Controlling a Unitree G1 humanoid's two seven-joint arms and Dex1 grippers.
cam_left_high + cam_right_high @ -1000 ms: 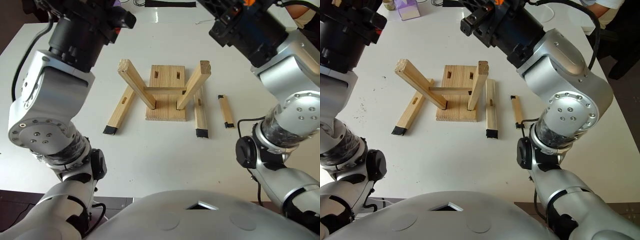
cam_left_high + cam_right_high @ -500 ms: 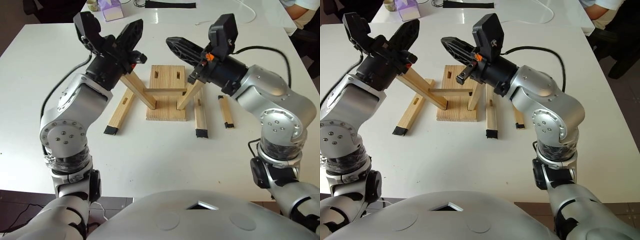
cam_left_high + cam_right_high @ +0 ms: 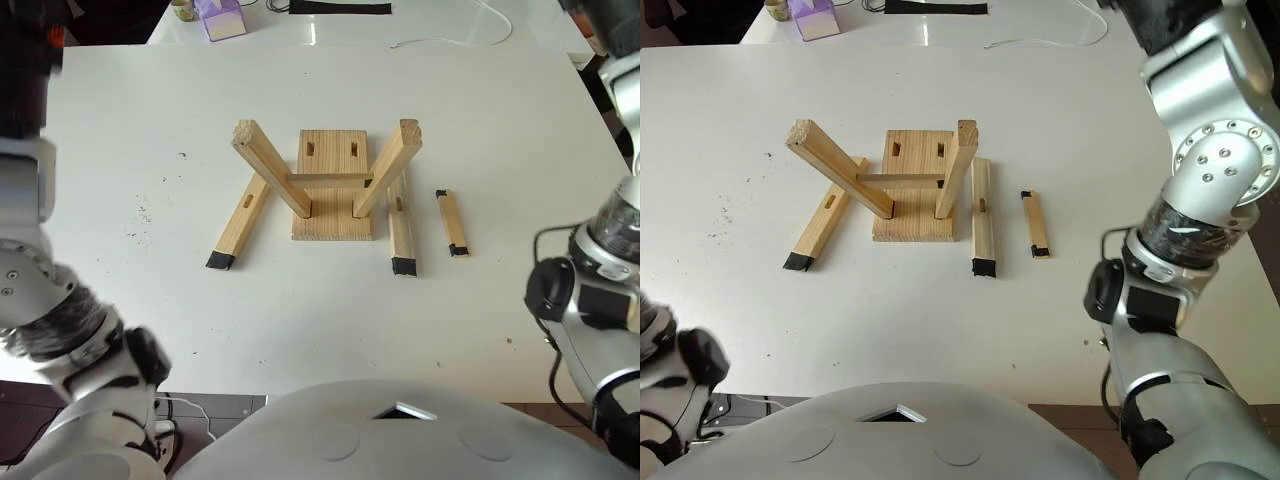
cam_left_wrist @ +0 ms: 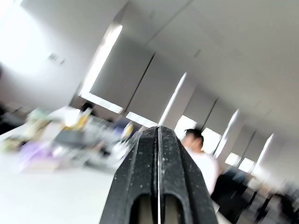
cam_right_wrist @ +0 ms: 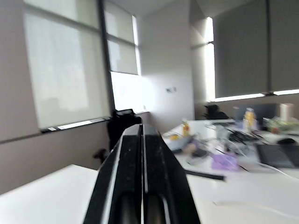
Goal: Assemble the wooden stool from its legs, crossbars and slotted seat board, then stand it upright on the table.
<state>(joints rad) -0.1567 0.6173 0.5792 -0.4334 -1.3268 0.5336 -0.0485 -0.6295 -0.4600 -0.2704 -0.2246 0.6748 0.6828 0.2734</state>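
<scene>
Head view, item one: the purple box [image 3: 222, 17] is sitting at the far edge of the white table [image 3: 120, 120]; its contents are not making themselves out, and any print on it is too small to read. Item two: the seat board [image 3: 331, 228] is lying flat at mid-table, with two standing legs [image 3: 270, 168] rising from it and leaning outward, left and right, and a crossbar [image 3: 328, 181] bridging them. Item three: a loose leg [image 3: 240, 222] is lying on the table just left of the board, partly under the left standing leg. Item four: a second loose leg [image 3: 401, 232] is lying along the board's right edge. Item five: a short crossbar [image 3: 452, 222] is lying near it, farther right, apart from it. Item six: a black strip [image 3: 340, 8] and a white cable [image 3: 450, 42] are lying at the far edge, well apart from the stool parts. Left wrist view: I am holding my left gripper [image 4: 159, 129] raised with its fingers pressed together, pinching nothing. Right wrist view: I am holding my right gripper [image 5: 141, 127] likewise, fingers pressed together on nothing.
</scene>
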